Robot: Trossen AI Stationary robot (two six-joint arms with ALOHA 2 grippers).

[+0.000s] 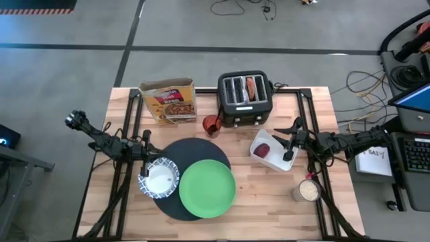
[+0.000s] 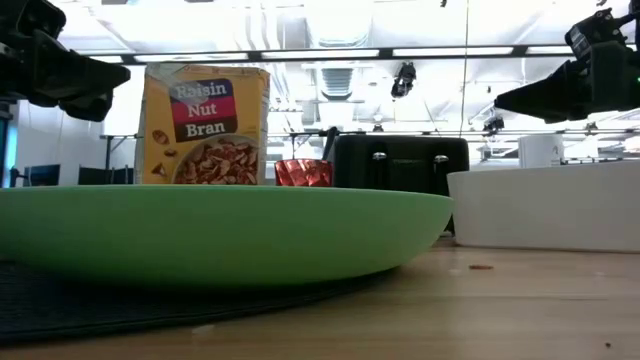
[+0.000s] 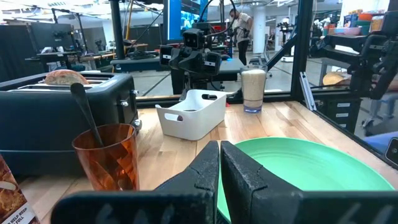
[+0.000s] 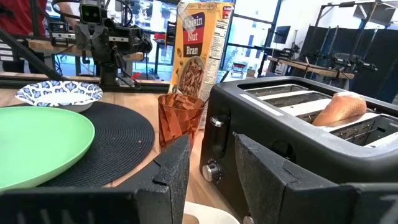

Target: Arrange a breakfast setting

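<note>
The black mat (image 1: 176,153) lies at the table's near middle. On it are the lime-green plate (image 1: 207,189) and the blue-and-white bowl (image 1: 159,178). The dark spoon (image 3: 84,112) stands in an orange-red cup (image 1: 212,125). The tan bagel (image 1: 250,87) sits in a toaster slot. The dark-red lump (image 1: 263,150) lies in the white tray (image 1: 283,163). My left gripper (image 1: 150,146) is shut and empty, raised just beyond the bowl. My right gripper (image 1: 290,139) is open and empty, raised over the tray's right side.
The black toaster (image 1: 244,101) and a cereal box (image 1: 168,101) stand at the table's far side. A glass jar (image 1: 308,191) stands near the right front. Bare wood shows between the plate and the jar.
</note>
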